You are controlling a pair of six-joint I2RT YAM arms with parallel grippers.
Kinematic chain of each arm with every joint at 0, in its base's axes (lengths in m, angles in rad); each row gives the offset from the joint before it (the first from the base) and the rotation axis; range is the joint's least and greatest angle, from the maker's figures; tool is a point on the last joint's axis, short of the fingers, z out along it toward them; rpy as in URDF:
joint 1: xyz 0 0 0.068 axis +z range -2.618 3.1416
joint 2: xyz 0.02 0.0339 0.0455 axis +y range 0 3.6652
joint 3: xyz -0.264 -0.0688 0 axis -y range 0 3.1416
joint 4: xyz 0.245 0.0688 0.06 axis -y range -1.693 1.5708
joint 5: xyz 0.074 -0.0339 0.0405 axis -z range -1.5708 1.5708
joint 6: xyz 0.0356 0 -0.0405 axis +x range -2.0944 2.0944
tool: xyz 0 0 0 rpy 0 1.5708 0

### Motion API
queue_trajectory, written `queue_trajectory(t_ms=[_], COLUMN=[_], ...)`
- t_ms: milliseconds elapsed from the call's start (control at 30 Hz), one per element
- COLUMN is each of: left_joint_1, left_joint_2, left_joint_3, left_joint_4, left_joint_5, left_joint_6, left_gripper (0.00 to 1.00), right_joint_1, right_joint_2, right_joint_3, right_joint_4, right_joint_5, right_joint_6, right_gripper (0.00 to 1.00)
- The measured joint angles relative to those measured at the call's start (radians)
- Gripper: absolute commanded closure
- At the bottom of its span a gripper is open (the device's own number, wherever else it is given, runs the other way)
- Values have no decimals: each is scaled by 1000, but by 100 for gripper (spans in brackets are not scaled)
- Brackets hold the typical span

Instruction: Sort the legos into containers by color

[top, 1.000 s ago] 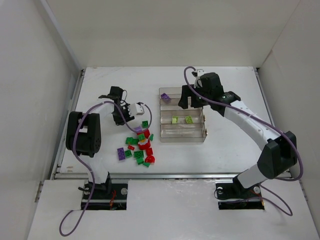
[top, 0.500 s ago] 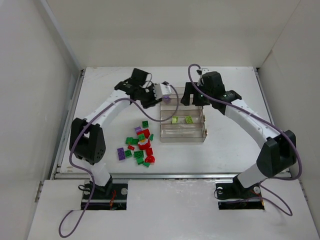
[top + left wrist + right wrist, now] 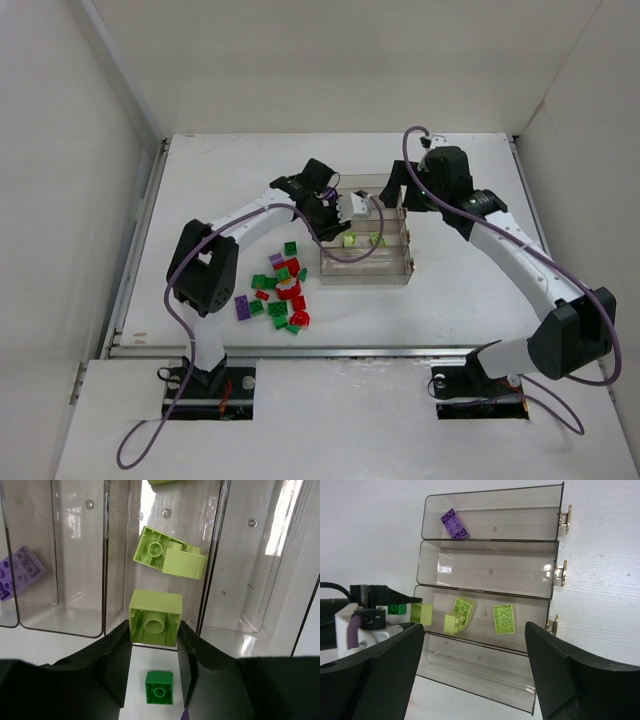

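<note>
My left gripper (image 3: pixel 154 630) is shut on a lime brick (image 3: pixel 155 611) and holds it over the left end of the clear four-compartment tray (image 3: pixel 365 278). Two lime bricks (image 3: pixel 460 615) lie in the third compartment, and a purple brick (image 3: pixel 454 524) lies in the far one. The right wrist view shows the left gripper (image 3: pixel 416 611) at the tray's left end. In the top view it is over the tray's left part (image 3: pixel 336 226). My right gripper (image 3: pixel 393 193) is open and empty, high above the tray's far right side.
A loose pile of dark green, red and purple bricks (image 3: pixel 280 290) lies on the white table left of the tray. One dark green brick (image 3: pixel 159 687) shows on the table below my left fingers. White walls enclose the table.
The left arm swung from the brick pile to the right, over the tray, carrying the lime brick. The right gripper drew back to the right, off the tray's middle.
</note>
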Motion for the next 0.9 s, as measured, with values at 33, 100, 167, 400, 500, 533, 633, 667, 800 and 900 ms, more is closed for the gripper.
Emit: queue_trajectory(t_ms=[33,100,167,400,500,533,633,667,800,900], left_joint_1=[-2,-2,-3,-6,7,17,79,108,201,261], left_joint_2=[-3,-8,-16,-81,-126,-142,-196,-216,-287,-311], left_joint_3=[0,-1,-7,-11,-7,-4,-9,-19,-113,-191], left_joint_4=[2,6,9,3,-34,-55,-127,-147,-200,-241], left_joint_5=[0,-2,-6,-10,-5,-2,1,-4,-64,-92], left_joint_6=[3,13,19,21,26,33,90,116,216,280], left_gripper=[51,36,24,27,40,44,50,50,48,41], right_joint_1=[0,0,0,0,2,3,23,36,102,148], right_joint_2=[0,0,0,0,0,0,4,9,57,103], right_joint_3=[-4,-9,-11,-11,-11,-11,-11,-11,1,24], right_joint_4=[0,0,0,3,3,3,4,4,2,0], right_joint_5=[0,0,-1,-20,-24,-26,-26,-26,-26,-26], right_joint_6=[1,1,2,-3,-12,-18,-30,-34,-51,-67], right_gripper=[13,13,13,13,13,13,13,13,12,12])
